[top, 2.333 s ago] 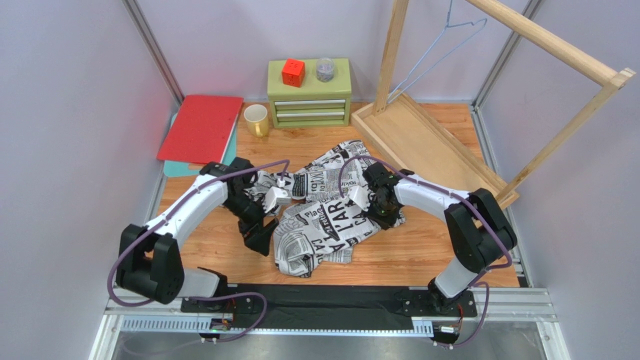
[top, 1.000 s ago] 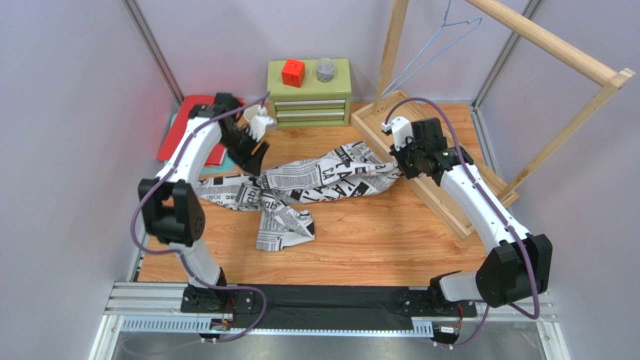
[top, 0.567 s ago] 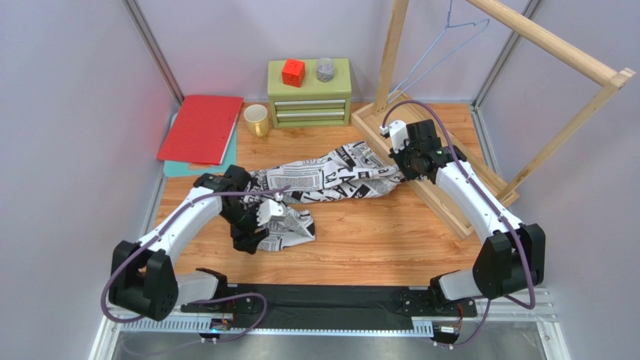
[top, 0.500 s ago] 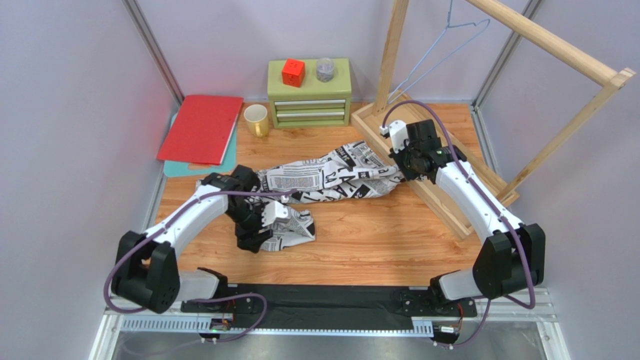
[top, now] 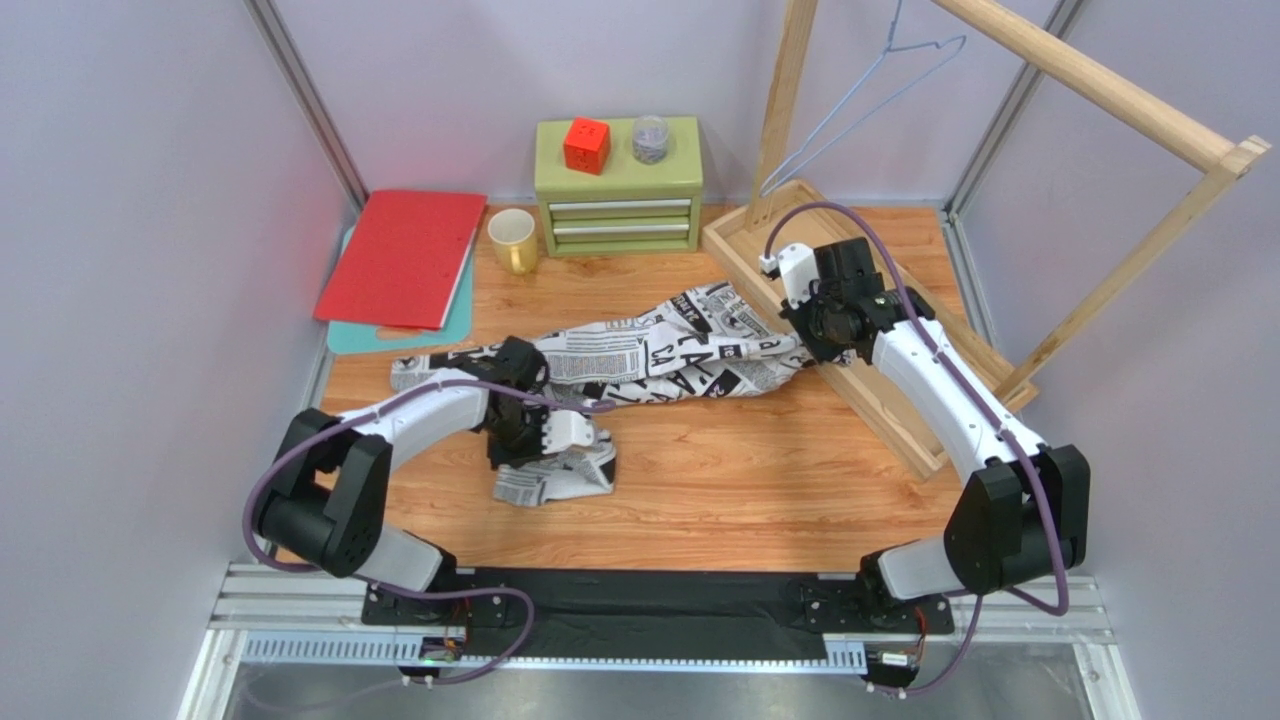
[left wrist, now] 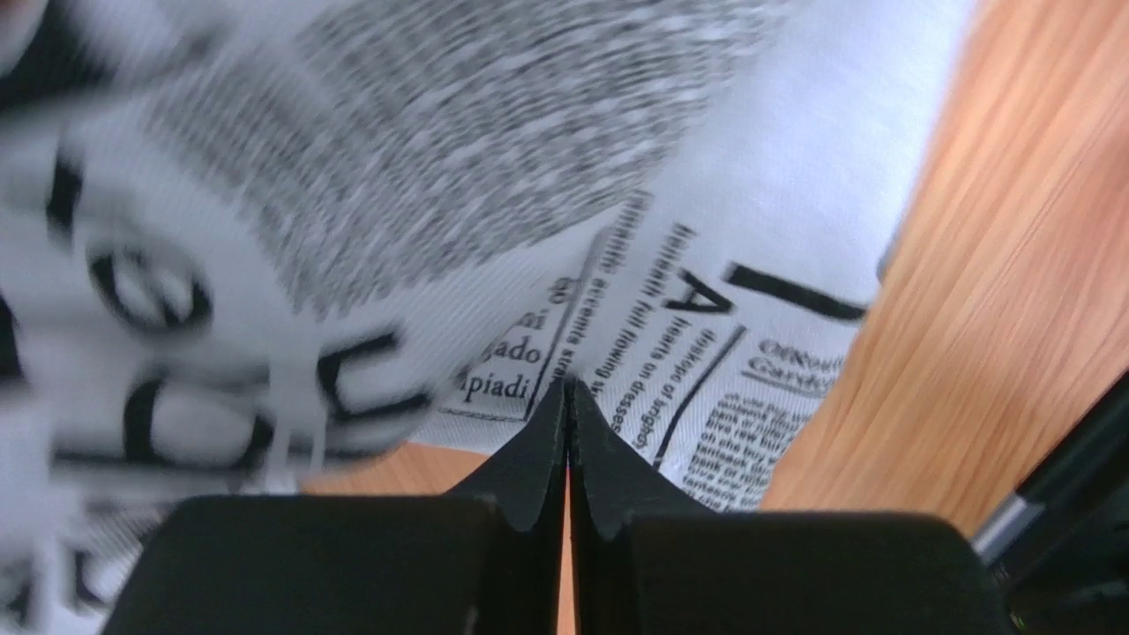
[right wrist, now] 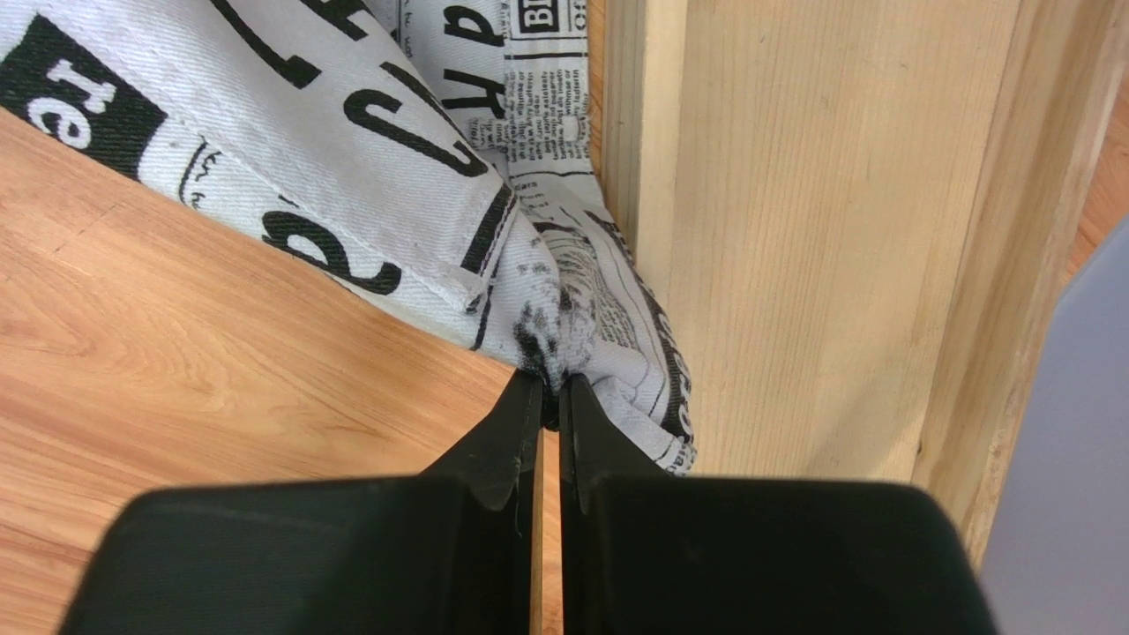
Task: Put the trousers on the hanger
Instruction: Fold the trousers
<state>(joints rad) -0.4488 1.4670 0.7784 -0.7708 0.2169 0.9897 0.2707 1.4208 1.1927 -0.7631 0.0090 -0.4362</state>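
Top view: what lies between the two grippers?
Only the trousers, stretched along the table from the left gripper, shut on a lower fold, to the right gripper, pinching the end by the rack base. The top view shows it.

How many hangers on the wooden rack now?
1: a thin wire hanger hangs near the rack's upper bar, back right; hook and bar end are out of frame, so others may be hidden.

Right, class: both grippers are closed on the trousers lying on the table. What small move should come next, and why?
Probably let go with the left gripper and regrip further left to straighten the trousers, while the right holds on. The left gripper and right gripper each pinch the trousers, which lie on the table, while the hanger hangs high on the rack.
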